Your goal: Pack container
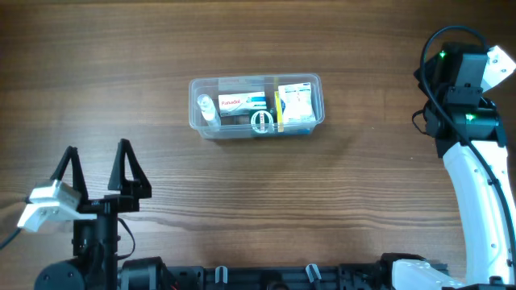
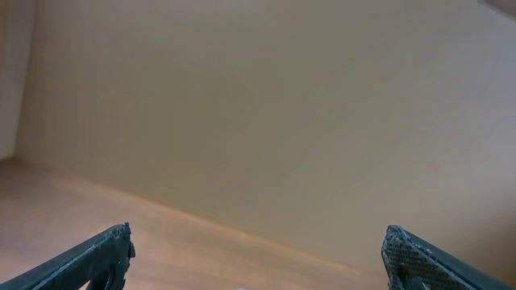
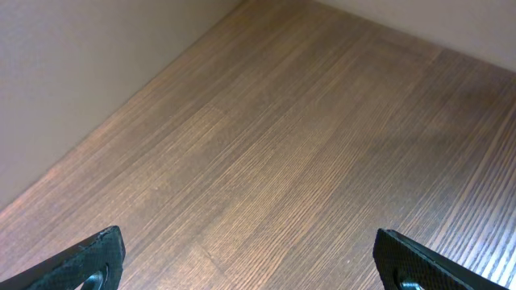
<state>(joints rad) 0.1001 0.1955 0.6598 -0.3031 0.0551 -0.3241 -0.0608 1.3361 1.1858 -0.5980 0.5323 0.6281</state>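
The clear container (image 1: pixel 256 106) sits mid-tabletop (image 1: pixel 347 193), toward the far edge, holding a small white bottle (image 1: pixel 208 108) and small cardboard boxes (image 1: pixel 242 103). Left pincer (image 1: pixel 97 161), near-left corner, gapes empty. Right pincer (image 3: pixel 248 262), by the right edge, gapes empty too.

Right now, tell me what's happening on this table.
Nothing is being handled at this moment. The clear container sits mid-table on the wooden table with things inside: a small bottle, a red and white box, another box and a ring-shaped item. The left gripper waits at the front left, open and empty. The right gripper, off to the right side, is open and empty too. Neither touches the container.
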